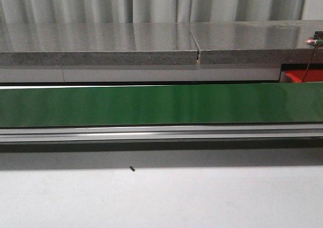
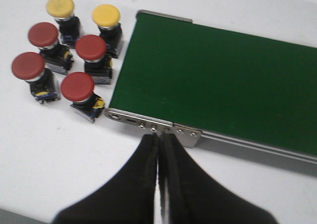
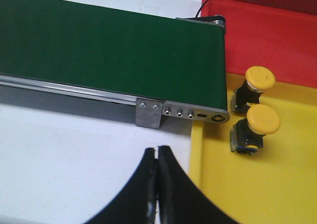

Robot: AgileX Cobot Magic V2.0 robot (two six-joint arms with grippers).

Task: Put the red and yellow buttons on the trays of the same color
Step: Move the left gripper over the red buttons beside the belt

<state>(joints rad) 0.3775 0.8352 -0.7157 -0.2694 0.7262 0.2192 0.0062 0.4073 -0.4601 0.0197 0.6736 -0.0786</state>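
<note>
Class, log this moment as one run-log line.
left claw shut | right claw shut | belt bare | yellow tray: two yellow buttons

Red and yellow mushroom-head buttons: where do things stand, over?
Left gripper and right gripper shut, empty. Four red and two yellow buttons waiting beside green conveyor belt; two yellow buttons in yellow tray. Nothing blocking.

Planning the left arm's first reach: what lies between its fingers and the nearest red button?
In the left wrist view, only bare white table lies between the closed fingers and the nearest red button. The green belt's metal end sits just beside that path.
</note>
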